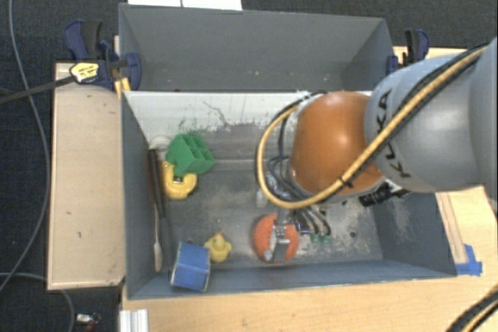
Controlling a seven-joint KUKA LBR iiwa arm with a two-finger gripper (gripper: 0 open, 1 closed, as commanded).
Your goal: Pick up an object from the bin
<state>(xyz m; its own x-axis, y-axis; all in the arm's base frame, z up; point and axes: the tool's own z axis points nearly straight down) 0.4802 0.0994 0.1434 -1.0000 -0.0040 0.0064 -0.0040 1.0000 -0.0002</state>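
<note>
My gripper (278, 244) is low in the bin, near the front wall and a little right of the middle, under the orange wrist cover. It sits right on an orange round thing (262, 232), which shows to its left and partly beneath it. A small green bit (320, 239) lies just right of the gripper. A small yellow toy (219, 246) lies on the floor to the left of the orange thing, apart from it.
A blue block (191, 266) stands in the front left corner. Toward the back left, a green block (189, 154) rests against a yellow piece (179, 185). A long thin tool (156, 206) lies along the left wall. The arm covers the bin's right half.
</note>
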